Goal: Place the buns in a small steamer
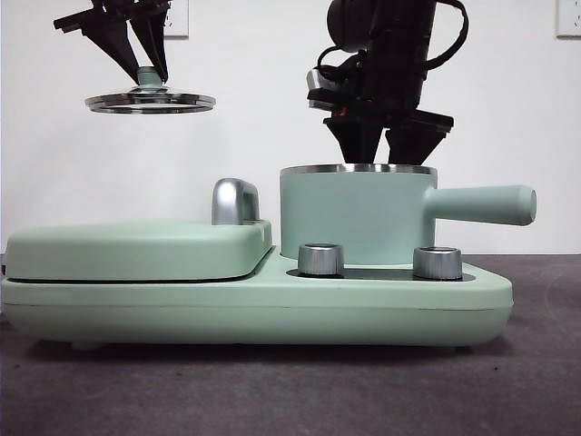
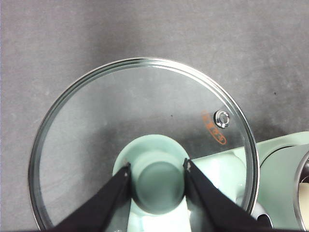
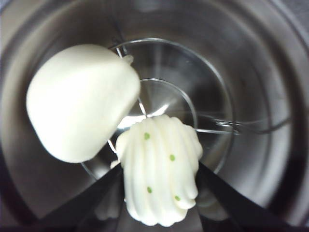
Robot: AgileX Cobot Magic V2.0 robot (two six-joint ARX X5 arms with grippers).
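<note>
We see right gripper (image 3: pixel 159 186) pinching ridged green-specked white bun (image 3: pixel 159 169) inside mint-green steel-rimmed steamer pot (image 1: pixel 354 218) | smooth cream-white bun (image 3: pixel 79 101) beside it | left gripper (image 2: pixel 157 169) clamps glass lid's green knob (image 2: pixel 157 186) aloft.

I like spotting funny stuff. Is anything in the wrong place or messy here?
Nothing spilled or broken. The lid hangs in the air, off the steamer, pinched by the left gripper. The right gripper holds the ridged bun inside, beside the smooth bun.

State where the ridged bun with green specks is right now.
The ridged bun is between the right gripper jaws inside the steel-lined steamer, beside the smooth bun already lying there.
</note>
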